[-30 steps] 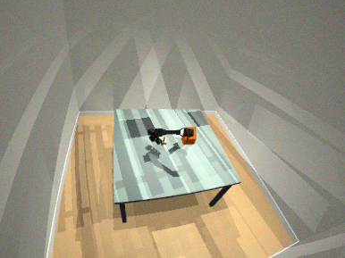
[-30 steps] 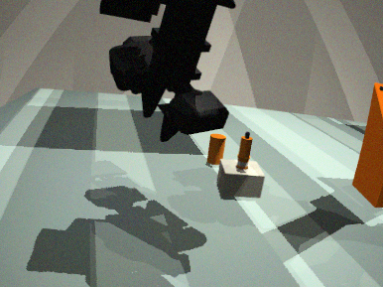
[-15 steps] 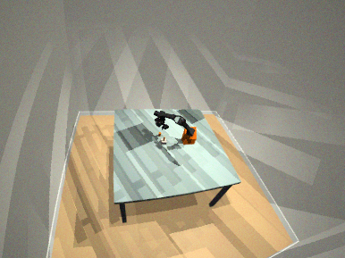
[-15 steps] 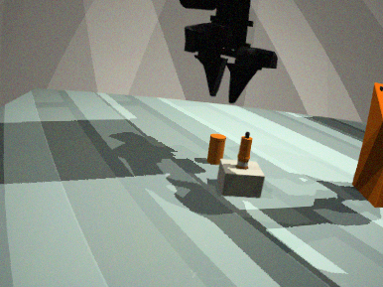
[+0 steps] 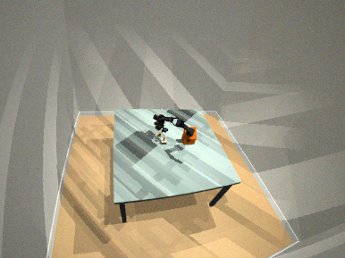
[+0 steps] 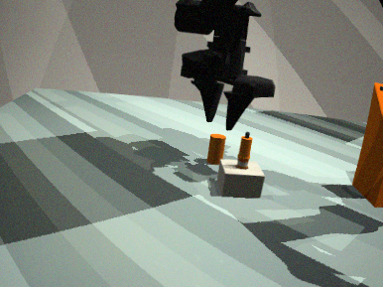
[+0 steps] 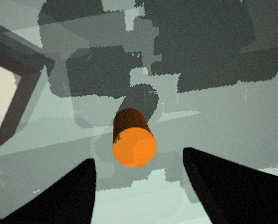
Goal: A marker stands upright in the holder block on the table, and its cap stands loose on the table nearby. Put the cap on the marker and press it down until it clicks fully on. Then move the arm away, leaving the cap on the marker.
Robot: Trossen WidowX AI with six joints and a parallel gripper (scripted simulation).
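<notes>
Black gripper (image 5: 162,130) (image 6: 218,126) (image 7: 139,160) hanging parted and empty at upper centre of the exterior view, loose orange cap (image 5: 159,134) (image 6: 216,149) (image 7: 134,146) standing below on the table (image 5: 179,178) (image 6: 149,242) (image 7: 235,115), orange marker (image 5: 164,138) (image 6: 245,149) upright in its pale block (image 5: 164,142) (image 6: 241,182) just right.

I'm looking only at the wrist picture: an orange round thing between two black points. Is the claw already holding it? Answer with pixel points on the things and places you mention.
Observer: No. In the exterior view the gripper (image 6: 218,126) (image 7: 139,160) is open, its tips above the orange cap (image 6: 216,149) (image 7: 134,147).

Visitor: And the pale corner at the left edge, what's that?

Observer: The holder block (image 6: 241,179) (image 7: 6,97). The exterior view shows a marker (image 6: 245,149) standing upright in it, its dark tip uncovered.

Visitor: Where's the rest of the robot?

Observer: The top view shows the arm (image 5: 178,122) reaching over the table from an orange base (image 5: 189,140).
</notes>
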